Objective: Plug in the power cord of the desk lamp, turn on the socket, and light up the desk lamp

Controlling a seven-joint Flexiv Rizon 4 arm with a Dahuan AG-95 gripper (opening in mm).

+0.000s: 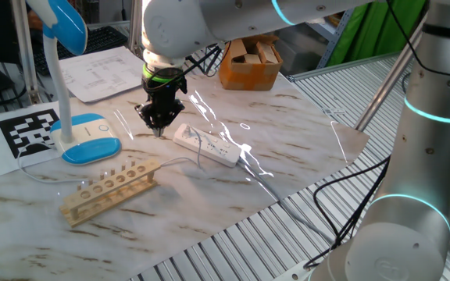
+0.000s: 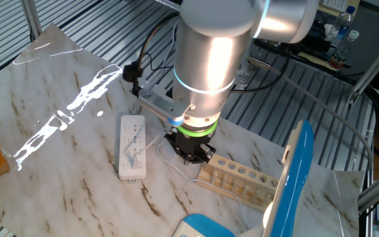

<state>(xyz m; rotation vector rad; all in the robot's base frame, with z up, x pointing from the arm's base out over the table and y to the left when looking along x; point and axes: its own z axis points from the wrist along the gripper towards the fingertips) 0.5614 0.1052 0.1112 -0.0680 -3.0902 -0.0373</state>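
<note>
— Where is the socket (image 1: 205, 145) lying?

— Flat on the desk (image 1: 287, 148), its long axis running from 10 towards 4 o'clock in one fixed view.

— And the hand (image 1: 159, 125)?

— Hovering at the strip's 10 o'clock end, pointing down; I cannot tell how its fingers are standing. The desk lamp (image 1: 76, 117) is standing at 9 o'clock.

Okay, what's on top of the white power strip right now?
The socket has a white plug in one of its outlets. The power cord runs beside it. The pincer hovers just off its end, hiding the table below.
</note>
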